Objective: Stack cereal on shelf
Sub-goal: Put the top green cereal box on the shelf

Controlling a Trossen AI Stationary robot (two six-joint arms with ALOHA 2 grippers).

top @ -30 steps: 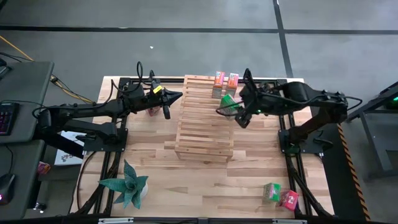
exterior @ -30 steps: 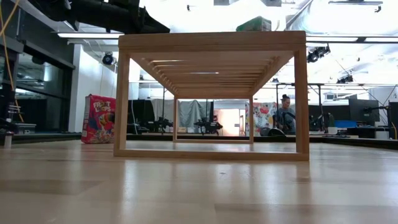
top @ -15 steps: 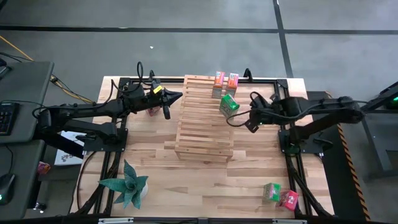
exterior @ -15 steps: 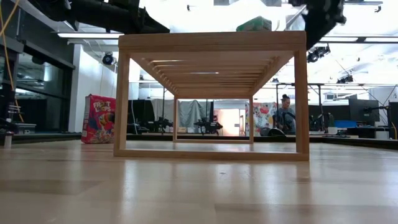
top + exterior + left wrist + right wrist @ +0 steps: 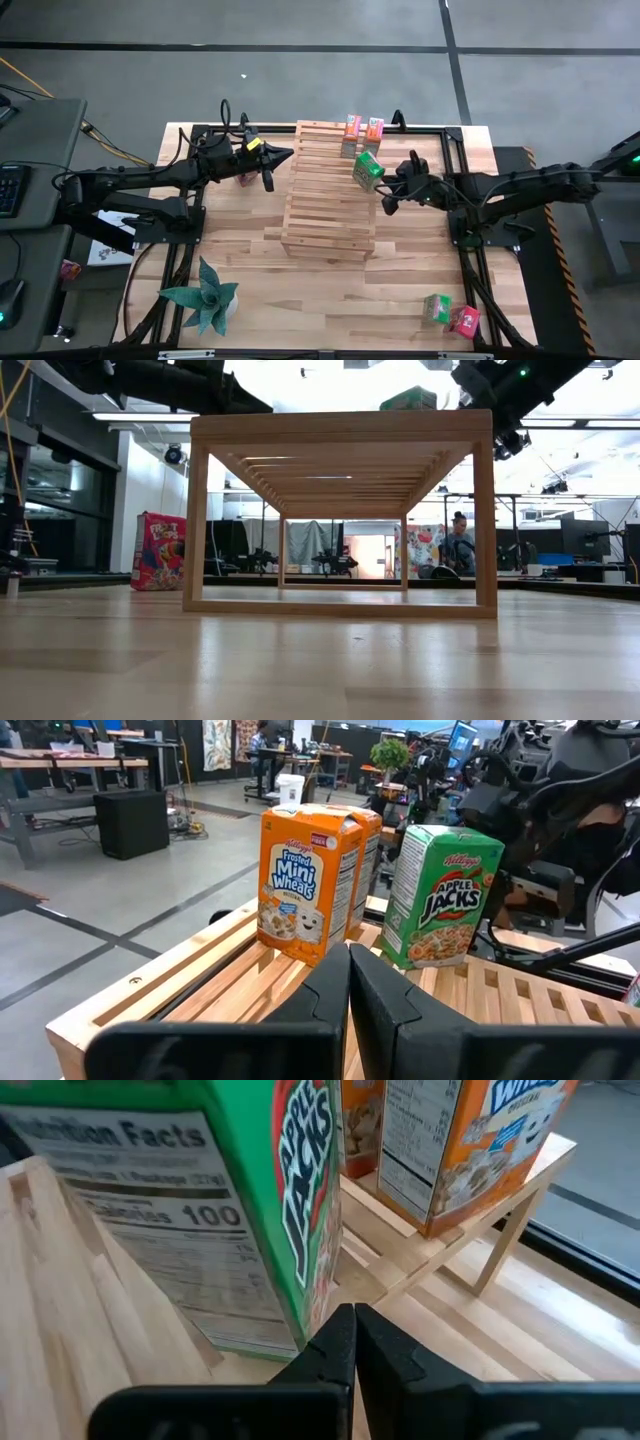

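On the shelf's [image 5: 328, 190] upper tier, the green cereal box [image 5: 367, 169] is standing beside two orange boxes [image 5: 361, 127]. Your right gripper [image 5: 392, 193] is hovering just beside it, fingers [image 5: 335, 1345] pressed together, holding nothing; a careless swing risks toppling it. Your left gripper [image 5: 267, 166], fingers likewise together, is waiting beside the shelf. Green and red boxes [image 5: 450, 312] are lying close together on the tabletop [image 5: 400, 270].

Pale slatted wood shelf [image 5: 328, 195]; glossy printed cardboard cereal [image 5: 442, 898].
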